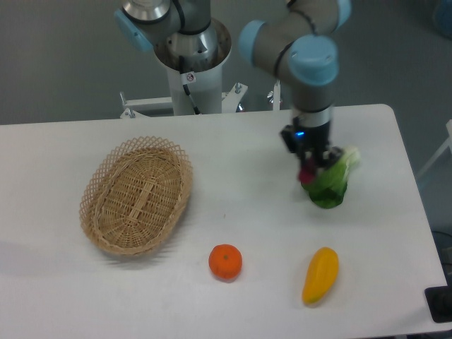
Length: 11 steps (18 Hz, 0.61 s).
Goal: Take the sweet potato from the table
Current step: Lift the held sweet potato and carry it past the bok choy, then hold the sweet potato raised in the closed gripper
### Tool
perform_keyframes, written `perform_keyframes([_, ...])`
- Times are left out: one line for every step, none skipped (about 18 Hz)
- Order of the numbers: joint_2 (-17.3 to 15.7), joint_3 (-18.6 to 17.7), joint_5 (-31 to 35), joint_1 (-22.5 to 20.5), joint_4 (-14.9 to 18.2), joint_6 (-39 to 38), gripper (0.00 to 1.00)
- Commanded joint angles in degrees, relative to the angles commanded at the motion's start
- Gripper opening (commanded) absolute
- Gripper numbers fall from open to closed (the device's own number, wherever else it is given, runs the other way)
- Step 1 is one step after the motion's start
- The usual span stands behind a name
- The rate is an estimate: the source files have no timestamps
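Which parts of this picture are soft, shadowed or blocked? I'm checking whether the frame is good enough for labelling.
In the fixed camera view, lighting is even and diffuse, with no harsh glare on the table; the basket and orange cast faint shadows; only the moving arm and gripper are blurred; the gripper hides most of the sweet potato, a small magenta blur against the leafy green vegetable.

High front view over table (pixel 233 212)

Leafy green vegetable (pixel 332 182) crowding right of gripper (pixel 311 167). Basket (pixel 136 195) far left, orange (pixel 225 262) and yellow fruit (pixel 320 275) near front edge; bare table (pixel 247 191) between.
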<state>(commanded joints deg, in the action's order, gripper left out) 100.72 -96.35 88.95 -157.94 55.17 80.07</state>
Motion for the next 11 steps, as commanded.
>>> perform_keyframes([0.6,2.3,-1.0,-0.2,2.2,-1.0,0.14])
perform_keyframes([1.0,4.3,-1.9,-0.5,3.7,-2.9,0.13])
perform_keyframes([1.5,5.8,-3.4,-0.5,4.0,-5.4,0.14])
perform_keyframes([2.0,7.1,-5.1,-0.5,4.0,-8.3,0.14])
perform_keyframes([2.3,8.2,-6.6,-0.5,4.0,-10.8,0.14])
perform_keyframes([2.6,8.9,-7.7,-0.4,4.0,-12.3,0.14])
perform_keyframes([3.0,9.2,-8.0,-0.4,4.0,-13.1,0.14])
perform_keyframes([3.0,9.3,-8.0,-0.2,4.0,-13.4,0.14])
perform_keyframes([3.1,9.4,-8.2,-0.2,3.9,-13.8,0.14])
perform_keyframes([3.3,9.5,-8.2,-0.2,3.8,-14.1,0.14])
perform_keyframes([3.9,9.5,-8.2,-0.2,3.7,-14.3,0.14])
